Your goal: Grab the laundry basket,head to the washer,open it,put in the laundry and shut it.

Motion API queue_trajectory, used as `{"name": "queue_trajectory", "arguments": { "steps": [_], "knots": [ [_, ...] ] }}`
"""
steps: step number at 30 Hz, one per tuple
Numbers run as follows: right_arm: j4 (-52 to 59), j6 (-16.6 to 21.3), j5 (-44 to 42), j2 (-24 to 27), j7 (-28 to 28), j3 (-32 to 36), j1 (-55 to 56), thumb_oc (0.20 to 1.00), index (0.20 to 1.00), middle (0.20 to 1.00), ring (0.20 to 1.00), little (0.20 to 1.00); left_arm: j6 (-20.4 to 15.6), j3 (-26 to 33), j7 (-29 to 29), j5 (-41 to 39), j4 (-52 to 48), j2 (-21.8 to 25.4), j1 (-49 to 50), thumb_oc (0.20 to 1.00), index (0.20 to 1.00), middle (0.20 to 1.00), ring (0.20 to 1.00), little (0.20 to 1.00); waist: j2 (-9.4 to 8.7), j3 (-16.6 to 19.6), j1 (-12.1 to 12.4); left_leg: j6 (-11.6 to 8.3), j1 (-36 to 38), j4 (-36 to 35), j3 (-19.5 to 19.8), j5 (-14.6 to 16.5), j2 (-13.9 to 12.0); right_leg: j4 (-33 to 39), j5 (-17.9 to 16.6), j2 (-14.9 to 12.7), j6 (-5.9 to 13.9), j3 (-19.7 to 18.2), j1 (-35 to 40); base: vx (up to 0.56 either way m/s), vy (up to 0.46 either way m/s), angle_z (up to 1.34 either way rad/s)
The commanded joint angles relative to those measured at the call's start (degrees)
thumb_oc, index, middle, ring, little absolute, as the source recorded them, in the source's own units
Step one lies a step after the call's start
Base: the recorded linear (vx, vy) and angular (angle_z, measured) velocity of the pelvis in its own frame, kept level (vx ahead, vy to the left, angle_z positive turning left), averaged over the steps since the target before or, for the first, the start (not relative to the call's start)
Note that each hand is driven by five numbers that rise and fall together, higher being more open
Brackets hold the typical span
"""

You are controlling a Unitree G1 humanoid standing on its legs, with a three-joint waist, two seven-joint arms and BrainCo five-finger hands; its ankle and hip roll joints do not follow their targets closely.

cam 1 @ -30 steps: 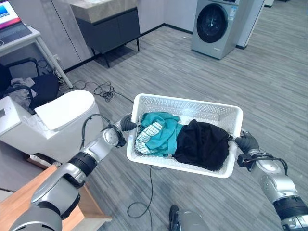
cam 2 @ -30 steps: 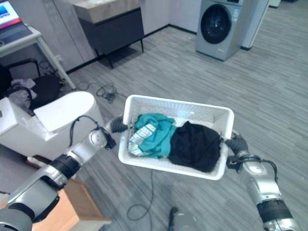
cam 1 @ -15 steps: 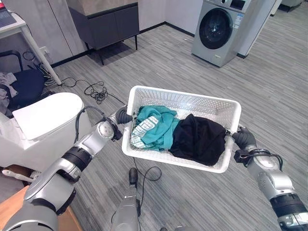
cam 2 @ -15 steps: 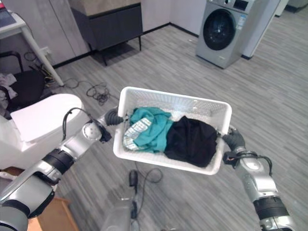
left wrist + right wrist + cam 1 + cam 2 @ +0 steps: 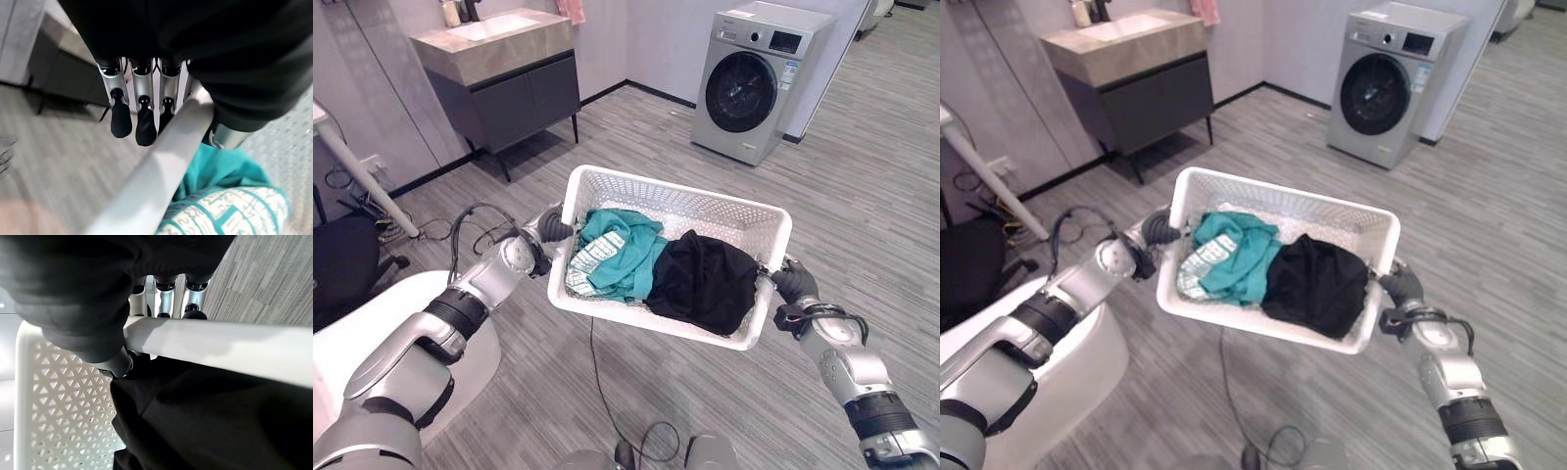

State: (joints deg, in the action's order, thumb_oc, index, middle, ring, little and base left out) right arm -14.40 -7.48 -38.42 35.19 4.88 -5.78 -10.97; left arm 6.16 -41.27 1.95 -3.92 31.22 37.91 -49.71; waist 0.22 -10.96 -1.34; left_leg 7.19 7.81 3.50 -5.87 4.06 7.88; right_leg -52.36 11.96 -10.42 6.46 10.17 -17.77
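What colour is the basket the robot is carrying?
White. The basket shows best in the left eye view.

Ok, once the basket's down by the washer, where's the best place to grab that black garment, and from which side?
Probably from above, at the raised bunched middle of the black garment. It lies heaped in the right half of the laundry basket, which is open only on top. Its left edge meets the teal garment, so pinching nearer the basket's right end should lift it alone. Both hands, left hand and right hand, grip the rim now.
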Motion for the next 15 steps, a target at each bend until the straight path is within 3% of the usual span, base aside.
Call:
{"name": "queue_trajectory", "arguments": {
  "steps": [1, 2, 3, 4, 5, 7, 8, 11, 13, 14, 15],
  "knots": [
    [5.97, 6.02, -0.16, 0.17, -6.25, -2.75, -8.19, 0.200, 0.200, 0.200, 0.200, 0.200, -6.63, -1.34, 0.17, 0.31, -5.31, -7.74, -4.42, 0.200, 0.200, 0.200, 0.200, 0.200, 0.96, 4.92, 0.15, -1.14, -1.45, -2.44, 6.87, 0.72, -3.84, 36.38, -9.94, 5.49, 0.91, -3.78, 7.73, 0.35, -0.163, 0.65],
    [6.04, 5.99, -0.15, 0.19, -6.25, -2.69, -8.06, 0.200, 0.200, 0.200, 0.200, 0.200, -6.66, -1.38, 0.19, 0.32, -5.27, -7.81, -4.39, 0.200, 0.200, 0.200, 0.200, 0.200, 1.29, 4.88, 0.18, -1.20, -1.18, -2.54, 6.93, 0.84, -4.21, 37.59, -10.47, 5.90, 0.87, -3.59, 8.54, 0.46, -0.189, 0.57],
    [6.70, 6.01, -0.56, 0.06, -6.44, -2.34, -7.12, 0.200, 0.200, 0.200, 0.200, 0.200, -7.06, -0.92, 0.57, 1.25, -4.88, -9.40, -4.63, 0.200, 0.200, 0.200, 0.200, 0.200, 1.45, 4.73, -0.51, -1.58, 0.61, -3.00, 8.13, 2.54, -4.17, 46.57, -14.29, 5.63, 2.46, -6.86, 6.76, 0.60, -0.231, 0.94],
    [6.88, 6.37, -0.82, -0.72, -6.51, -2.10, -6.68, 0.200, 0.200, 0.200, 0.200, 0.200, -7.17, -0.77, 0.97, 2.89, -3.61, -10.45, -4.49, 0.200, 0.200, 0.200, 0.200, 0.200, 1.58, 4.60, -1.04, -2.23, 3.18, -2.26, 8.22, 5.09, -4.36, 53.33, -17.27, 3.72, 4.01, -5.64, 4.79, 0.84, -0.357, 1.07],
    [6.36, 6.48, -0.85, -1.20, -6.39, -2.31, -7.04, 0.200, 0.200, 0.200, 0.200, 0.200, -7.12, -1.07, 0.80, 3.35, -3.14, -10.08, -3.93, 0.200, 0.200, 0.200, 0.200, 0.200, 1.48, 4.99, -0.97, -2.95, 4.83, -1.01, 7.62, 7.02, -4.97, 54.92, -17.54, 2.44, 4.27, -0.91, 5.97, 0.72, -0.346, 1.08],
    [5.21, 6.19, -1.38, -1.20, -6.38, -2.76, -7.74, 0.200, 0.200, 0.200, 0.200, 0.200, -7.22, -1.65, 0.26, 3.60, -2.76, -9.81, -4.40, 0.200, 0.200, 0.200, 0.200, 0.200, 0.71, 6.68, -0.75, -4.17, 6.39, -0.14, 7.55, 8.34, -5.72, 55.77, -18.29, 1.83, 3.93, 2.13, 9.48, 0.54, -0.341, 0.34],
    [5.36, 5.91, -1.53, -0.81, -6.63, -2.93, -7.77, 0.200, 0.200, 0.200, 0.200, 0.200, -7.47, -1.30, 0.25, 3.13, -2.89, -9.34, -4.08, 0.200, 0.200, 0.200, 0.200, 0.200, 0.88, 7.86, -0.97, -5.80, 6.93, 2.57, 7.47, 6.48, -7.57, 53.53, -18.86, 2.44, 2.86, 2.76, 10.81, 0.54, -0.374, -0.18],
    [5.32, 6.22, -1.50, -0.37, -6.67, -3.49, -7.89, 0.200, 0.200, 0.200, 0.200, 0.200, -7.79, -0.53, -0.01, 2.51, -3.35, -8.15, -2.76, 0.200, 0.200, 0.200, 0.200, 0.200, 1.24, 8.62, -1.42, -7.86, 5.49, 11.21, 6.51, 1.41, -10.45, 50.53, -16.19, 4.80, 0.32, 3.44, 12.84, 0.39, -0.322, -0.30],
    [5.24, 6.43, -2.04, 0.46, -6.23, -3.19, -8.09, 0.200, 0.200, 0.200, 0.200, 0.200, -7.86, -0.56, -0.48, 1.92, -3.29, -7.58, -2.84, 0.200, 0.200, 0.200, 0.200, 0.200, 0.95, 8.49, -1.54, -8.89, 0.98, 23.74, 5.51, -5.08, -13.31, 49.99, -13.51, 6.73, -2.24, 3.71, 15.33, 0.23, -0.278, -0.11],
    [5.23, 6.43, -2.04, 0.44, -6.23, -3.19, -8.09, 0.200, 0.200, 0.200, 0.200, 0.200, -7.86, -0.57, -0.48, 1.92, -3.29, -7.57, -2.84, 0.200, 0.200, 0.200, 0.200, 0.200, 0.91, 8.61, -1.62, -8.88, 0.77, 23.82, 5.60, -5.09, -13.27, 50.00, -13.53, 6.68, -2.23, 3.78, 15.21, 0.26, -0.416, -0.11],
    [5.47, 6.26, -2.21, 1.94, -5.59, -1.95, -7.91, 0.200, 0.200, 0.200, 0.200, 0.200, -7.56, 0.02, -0.72, 1.16, -4.47, -6.01, -3.13, 0.200, 0.200, 0.200, 0.200, 0.200, -0.50, 7.56, -1.24, -8.70, -3.89, 37.48, 3.90, -10.78, -16.60, 49.84, -11.58, 8.33, -5.37, 3.13, 17.97, 0.24, -0.411, -0.16]
  ]
}}
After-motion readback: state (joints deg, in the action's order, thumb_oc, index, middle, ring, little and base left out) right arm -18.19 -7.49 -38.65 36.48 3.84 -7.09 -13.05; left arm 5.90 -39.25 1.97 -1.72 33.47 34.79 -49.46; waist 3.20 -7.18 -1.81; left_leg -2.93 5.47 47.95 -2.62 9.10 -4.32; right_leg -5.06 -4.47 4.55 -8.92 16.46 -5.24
